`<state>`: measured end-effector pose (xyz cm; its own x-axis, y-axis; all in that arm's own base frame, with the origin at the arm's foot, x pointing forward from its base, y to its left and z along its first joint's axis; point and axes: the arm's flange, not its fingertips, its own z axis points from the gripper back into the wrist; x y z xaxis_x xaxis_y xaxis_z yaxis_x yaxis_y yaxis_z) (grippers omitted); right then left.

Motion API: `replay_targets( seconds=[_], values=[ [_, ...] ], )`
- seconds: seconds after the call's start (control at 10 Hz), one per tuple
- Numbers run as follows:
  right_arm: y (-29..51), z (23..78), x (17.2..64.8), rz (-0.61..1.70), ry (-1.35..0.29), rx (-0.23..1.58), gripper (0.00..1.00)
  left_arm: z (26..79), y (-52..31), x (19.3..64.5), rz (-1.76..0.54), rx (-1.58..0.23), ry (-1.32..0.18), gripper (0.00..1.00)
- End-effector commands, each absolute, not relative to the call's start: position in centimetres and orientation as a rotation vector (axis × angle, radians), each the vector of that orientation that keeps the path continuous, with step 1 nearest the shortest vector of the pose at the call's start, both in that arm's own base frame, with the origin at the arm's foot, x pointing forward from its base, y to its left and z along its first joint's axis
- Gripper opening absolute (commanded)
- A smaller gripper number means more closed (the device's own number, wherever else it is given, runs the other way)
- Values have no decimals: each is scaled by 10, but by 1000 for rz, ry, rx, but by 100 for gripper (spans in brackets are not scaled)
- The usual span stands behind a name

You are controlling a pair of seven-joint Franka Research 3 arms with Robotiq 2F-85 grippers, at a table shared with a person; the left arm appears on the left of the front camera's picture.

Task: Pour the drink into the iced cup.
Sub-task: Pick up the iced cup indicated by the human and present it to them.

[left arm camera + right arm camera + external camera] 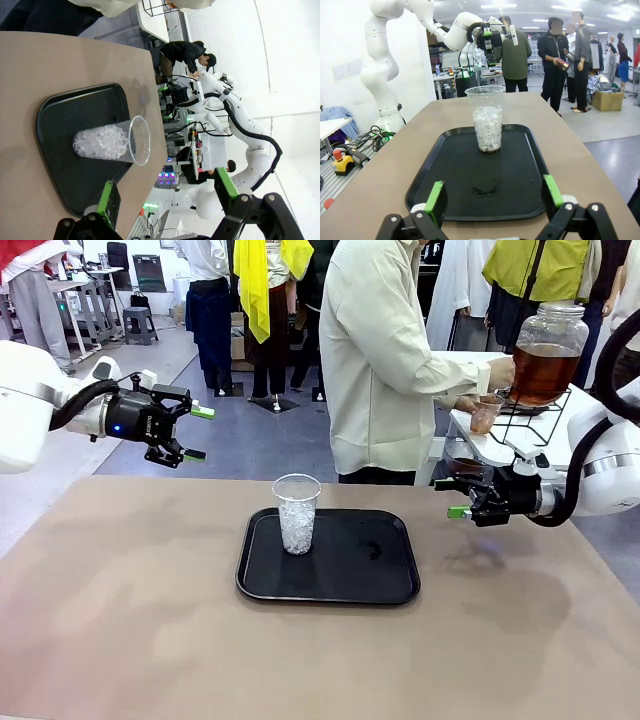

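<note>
A clear plastic iced cup (297,515) stands upright on the left part of a black tray (350,575), about half full of ice. The cup (112,142) lies sideways in the left wrist view, and the cup (487,122) stands straight ahead in the right wrist view. Amber drink fills a large glass jar (545,355) on a side table at the far right. A person there holds a small cup (484,418) at the jar's tap. My left gripper (197,432) hovers open, up and left of the tray. My right gripper (455,498) hangs open just right of the tray. Both are empty.
The tray (515,185) has a small wet patch (485,191) on its right part. A black wire rack (535,420) stands under the jar on the white side table. The tan tabletop (120,620) is bare around the tray. People stand farther back.
</note>
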<state>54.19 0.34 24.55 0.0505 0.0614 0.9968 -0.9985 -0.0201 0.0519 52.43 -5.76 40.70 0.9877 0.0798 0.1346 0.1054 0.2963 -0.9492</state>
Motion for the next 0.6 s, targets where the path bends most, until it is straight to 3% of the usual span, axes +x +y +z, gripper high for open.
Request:
replay_targets(
  seconds=[0.0,0.5],
  values=[
    [5,248,542,1215,-1110,1205,100,408,-58,524,-21,-1273,-170,100],
    [5,248,542,1215,-1110,1205,100,408,-58,524,-21,-1273,-170,100]
  ],
)
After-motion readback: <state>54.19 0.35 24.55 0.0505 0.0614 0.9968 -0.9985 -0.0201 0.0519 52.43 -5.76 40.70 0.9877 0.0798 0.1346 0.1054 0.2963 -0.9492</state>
